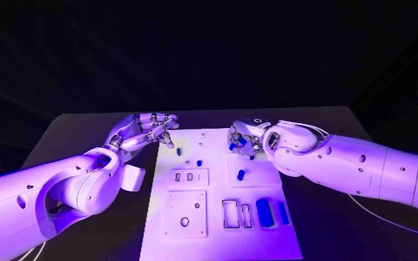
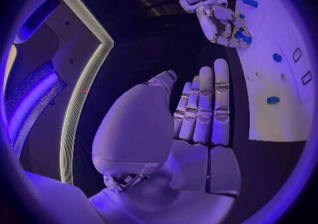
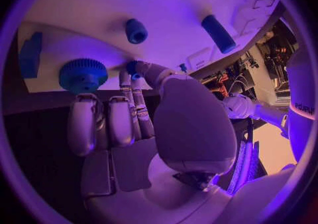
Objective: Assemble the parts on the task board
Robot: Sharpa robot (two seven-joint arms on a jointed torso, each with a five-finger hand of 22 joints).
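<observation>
Blue gear (image 3: 82, 74) beside right robot hand (image 3: 142, 107)

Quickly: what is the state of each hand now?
Left hand: partly open, fingers bent, holding nothing.
Right hand: fingers touch a small blue part; grip cannot be told.

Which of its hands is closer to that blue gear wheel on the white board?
The right hand: its fingertips sit right beside the gear. The left hand hovers off the task board's opposite edge.
</observation>
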